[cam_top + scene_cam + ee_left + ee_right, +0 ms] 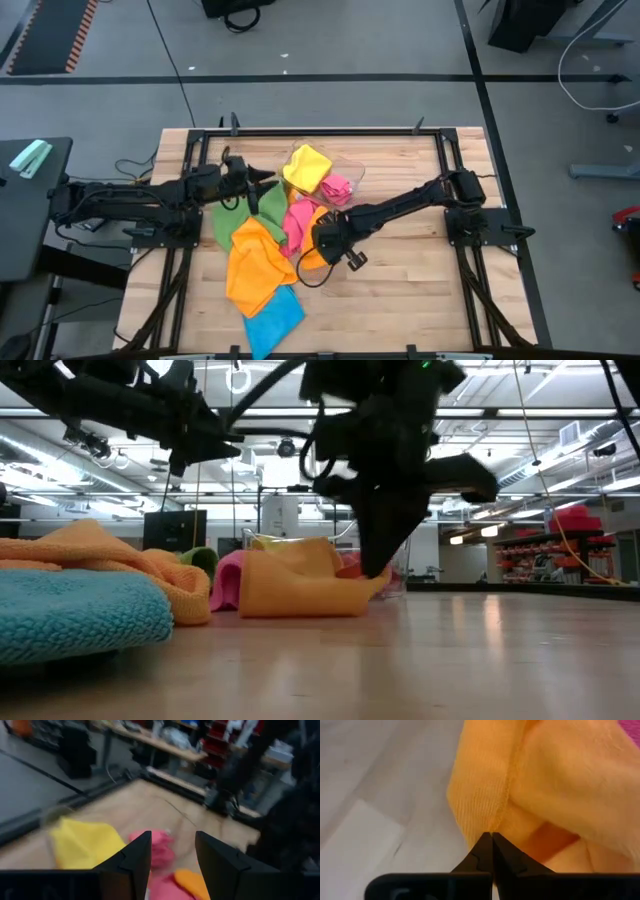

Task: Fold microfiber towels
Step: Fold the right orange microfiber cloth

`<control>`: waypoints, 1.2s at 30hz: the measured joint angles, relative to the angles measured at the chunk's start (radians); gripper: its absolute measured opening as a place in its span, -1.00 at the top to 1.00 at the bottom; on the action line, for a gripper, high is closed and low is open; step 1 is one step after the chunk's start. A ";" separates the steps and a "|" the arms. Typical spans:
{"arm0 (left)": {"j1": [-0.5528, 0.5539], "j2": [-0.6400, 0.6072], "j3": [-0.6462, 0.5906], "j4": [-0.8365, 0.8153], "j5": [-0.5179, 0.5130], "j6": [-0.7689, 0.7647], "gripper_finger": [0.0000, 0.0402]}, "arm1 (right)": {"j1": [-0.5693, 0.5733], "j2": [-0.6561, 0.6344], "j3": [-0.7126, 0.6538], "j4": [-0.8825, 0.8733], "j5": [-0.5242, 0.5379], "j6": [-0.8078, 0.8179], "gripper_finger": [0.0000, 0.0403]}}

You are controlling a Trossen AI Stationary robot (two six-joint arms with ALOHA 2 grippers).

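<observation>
A: Right gripper (492, 836)?
B: Clenched on the orange towel's (555, 785) hem, mid-table beside the pink towel (298, 218).
A: Left gripper (172, 851)?
B: Released, empty, hovering near the yellow towel (306, 166).

Right tool (322, 243) grips orange towel (313, 252) among colourful towels.

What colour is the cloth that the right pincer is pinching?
Orange. The right pincer is shut on the orange towel, clearest in the right wrist view.

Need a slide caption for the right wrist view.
Right gripper shut on the hemmed edge of an orange towel above the wooden table.
</observation>
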 joint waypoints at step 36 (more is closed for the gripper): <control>-0.269 0.211 0.000 0.265 -0.004 -0.140 0.19 | 0.374 -0.741 0.000 -0.074 1.019 0.370 0.98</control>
